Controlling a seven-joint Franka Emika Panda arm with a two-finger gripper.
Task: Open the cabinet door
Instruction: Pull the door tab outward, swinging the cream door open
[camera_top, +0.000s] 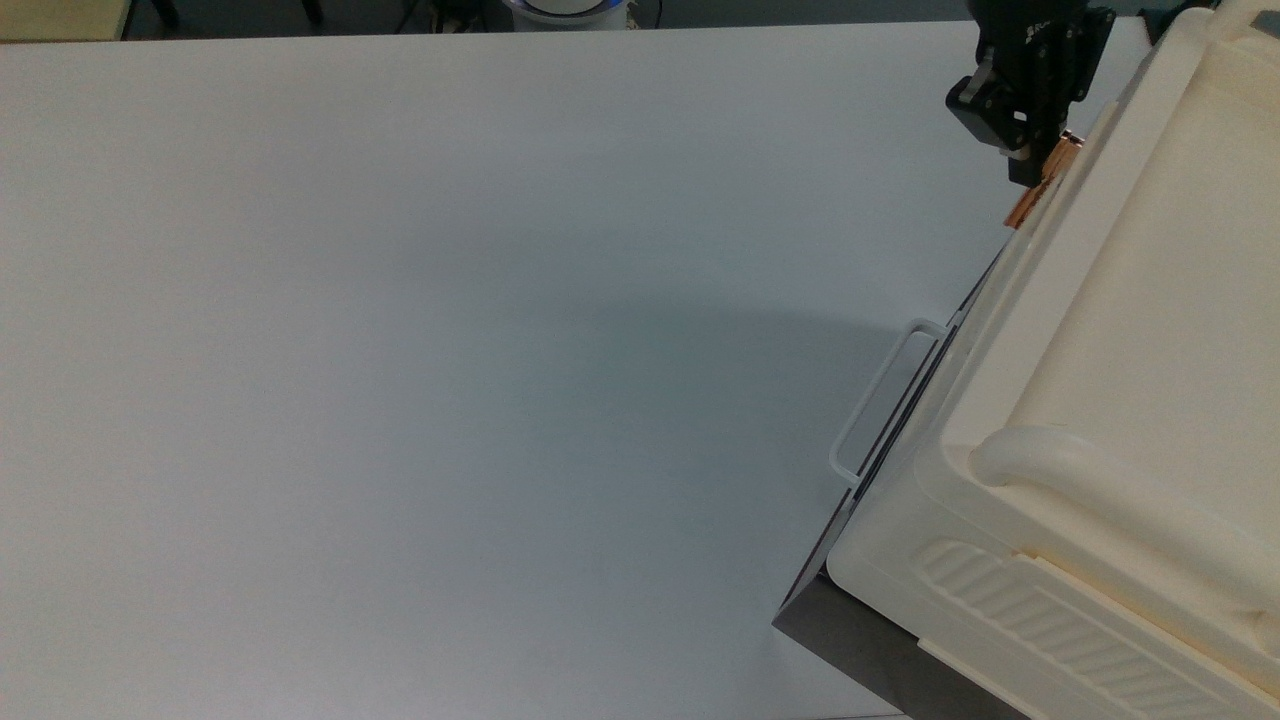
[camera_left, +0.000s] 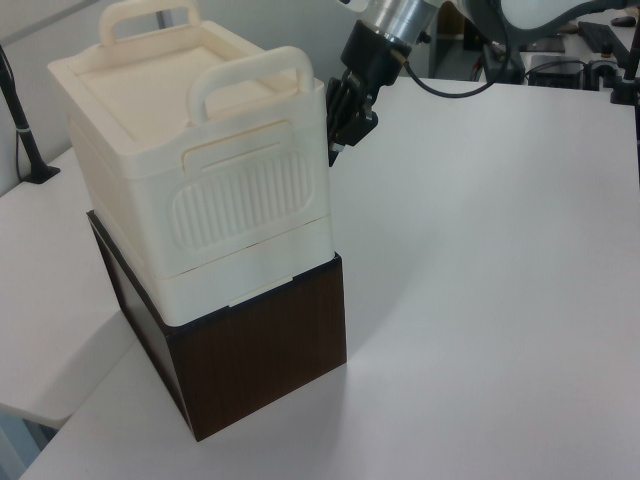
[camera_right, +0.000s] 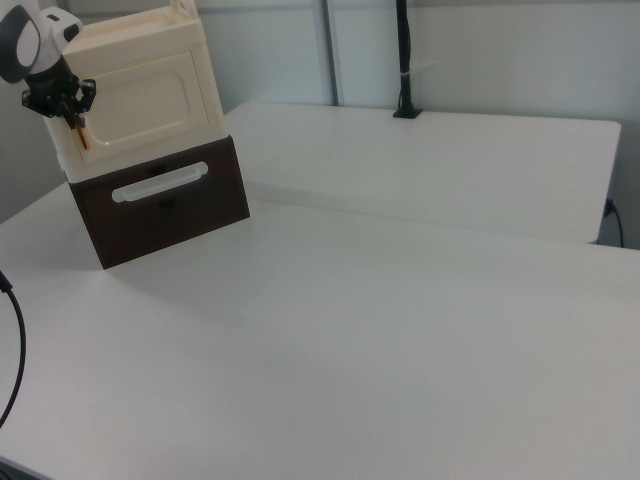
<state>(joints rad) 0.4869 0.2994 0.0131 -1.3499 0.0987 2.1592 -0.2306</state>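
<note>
The cabinet door is the cream-white recessed panel on the front of the cream cabinet. Its copper-orange bar handle runs along the door's edge at the right view's left. My black gripper reaches down at that edge, fingers shut on the upper part of the handle. In the left view the gripper is tucked against the cabinet's far corner, and the door face is hidden there. In the top view the door's handle edge stands a little off the cabinet body.
The cream cabinet sits on a dark wood-grain box whose dark front panel carries a white loop handle. Both stand on a wide white table, which stretches open to the top view's left. A black post rises at the far table edge.
</note>
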